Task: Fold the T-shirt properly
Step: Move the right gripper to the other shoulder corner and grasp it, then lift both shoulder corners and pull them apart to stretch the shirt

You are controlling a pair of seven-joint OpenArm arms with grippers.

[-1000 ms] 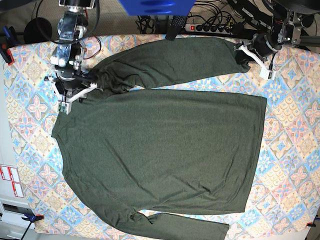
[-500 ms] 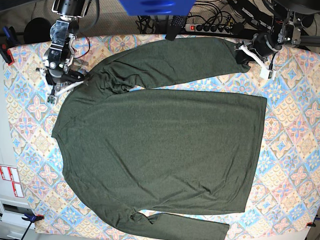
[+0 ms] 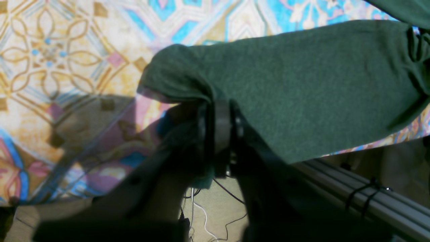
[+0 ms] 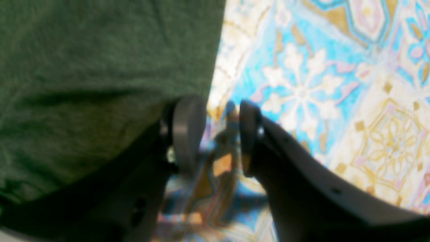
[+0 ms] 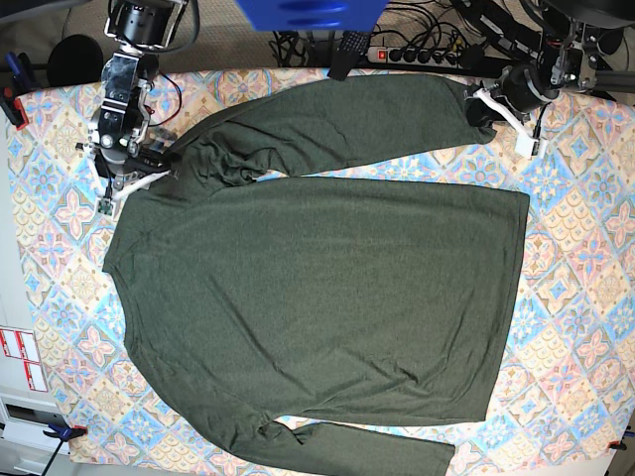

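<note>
The T-shirt (image 5: 317, 288) lies spread flat over most of the bench (image 5: 585, 297), which wears a patterned cloth of blue, gold and pink tiles. Beyond the shirt's far edge a white power strip (image 5: 412, 55) with black plugs and loose cables lie off the bench, and a blue object (image 5: 310, 12) is cut off by the top of the base view. Two red-and-white labels (image 5: 20, 359) sit on the cloth near the bench's edge on the shirt's collar side, next to a blue clamp (image 5: 62, 429) at the bench corner.

The shirt's near sleeve runs out of the base view at the bottom, so its cuff is only partly shown. The far sleeve stretches along the back of the shirt to the left hand (image 5: 488, 107), which is closed on the cuff. The left wrist view shows this plainly: the fingers (image 3: 218, 124) pinch together with the cuff's edge bunched between them, lifted slightly off the cloth, and the bench's edge with a metal rail (image 3: 362, 191) below.

The right hand (image 5: 124, 177) sits at the shirt's shoulder by the collar. From the base view its grip is hard to read; the blurred right wrist view shows its fingers (image 4: 186, 131) parted with bare patterned cloth between them, one finger against the shirt's edge, nothing held
</note>
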